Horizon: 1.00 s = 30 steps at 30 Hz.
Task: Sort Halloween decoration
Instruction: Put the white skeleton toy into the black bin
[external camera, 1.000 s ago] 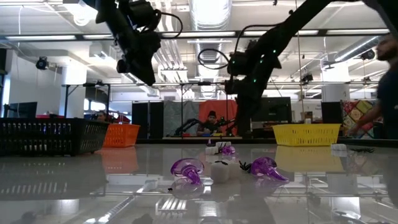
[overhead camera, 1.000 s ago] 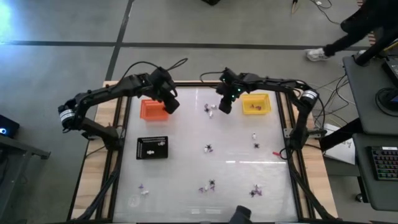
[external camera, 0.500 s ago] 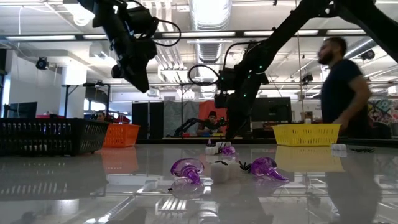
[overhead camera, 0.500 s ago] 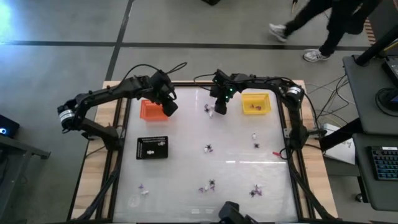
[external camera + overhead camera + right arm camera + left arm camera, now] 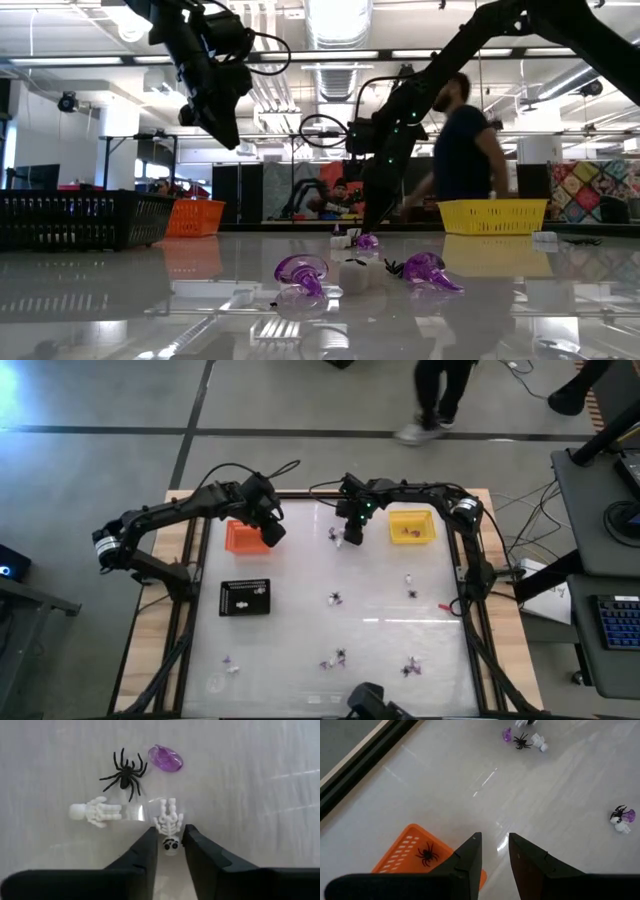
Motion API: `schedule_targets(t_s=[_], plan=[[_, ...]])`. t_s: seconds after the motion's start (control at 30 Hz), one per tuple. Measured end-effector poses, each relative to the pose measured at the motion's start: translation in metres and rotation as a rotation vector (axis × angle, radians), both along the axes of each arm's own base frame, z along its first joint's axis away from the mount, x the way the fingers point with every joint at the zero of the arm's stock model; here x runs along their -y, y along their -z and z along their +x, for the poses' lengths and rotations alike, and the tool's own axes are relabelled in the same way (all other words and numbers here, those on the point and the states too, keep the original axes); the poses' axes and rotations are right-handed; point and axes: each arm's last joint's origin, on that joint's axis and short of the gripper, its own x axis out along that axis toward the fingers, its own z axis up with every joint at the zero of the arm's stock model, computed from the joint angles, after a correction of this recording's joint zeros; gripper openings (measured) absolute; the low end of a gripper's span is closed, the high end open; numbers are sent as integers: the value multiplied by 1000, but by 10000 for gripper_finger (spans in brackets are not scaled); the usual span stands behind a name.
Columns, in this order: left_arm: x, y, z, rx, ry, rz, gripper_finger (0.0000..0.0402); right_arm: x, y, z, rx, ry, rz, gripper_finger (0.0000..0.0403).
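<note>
Grasp: while I am working the right gripper (image 5: 167, 845) at the desk's (image 5: 380, 610) twelve o'clock edge, its parted fingers are straddling a white skeleton (image 5: 168, 826); I am keeping the skull centred.
Neighbours: black spider (image 5: 125, 772), purple trinket (image 5: 166, 758), second skeleton (image 5: 95, 812) lying beside.
Left gripper (image 5: 494, 842): fingers parted, empty, hanging over orange tray (image 5: 405, 852).
Trays: orange is holding one spider (image 5: 426, 853); yellow tray (image 5: 411, 526) brownish bits; black tray (image 5: 245, 598) white pieces.

Table top (image 5: 380, 645): white, smooth, glossy; it mirrors the ceiling lights and the trays in the low view. Table edge (image 5: 178, 555): pale bare wood, matt. Orange tray (image 5: 405, 852): slotted plastic, slight sheen. Yellow tray (image 5: 494, 215) and black tray (image 5: 80, 220): plastic lattice walls. Skeleton (image 5: 169, 824): white moulded plastic, matt. Spider (image 5: 125, 774): black, matt, thin legs. Purple trinket (image 5: 166, 758): translucent, glossy. Right gripper (image 5: 168, 849) fingers: dark, matt.
</note>
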Motion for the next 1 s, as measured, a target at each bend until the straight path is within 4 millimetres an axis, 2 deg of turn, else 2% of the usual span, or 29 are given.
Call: schedule_targets(t_s=[0.13,0.4,0.57,0.7,0.83,1.0], plan=[[0,0,0,0,0,0,79,0,0,0,-2,16,3,22],[2,2,-3,-23,67,-31,79,-2,-9,-3,-14,87,20,15],[5,2,-2,12,159,-85,79,-7,-42,-6,57,132,7,14],[7,1,-1,49,266,-99,79,-19,-67,-2,125,143,-3,14],[8,0,1,77,382,-72,79,-37,-85,6,195,149,23,13],[7,0,1,74,431,-40,79,-61,-96,21,244,154,53,13]])
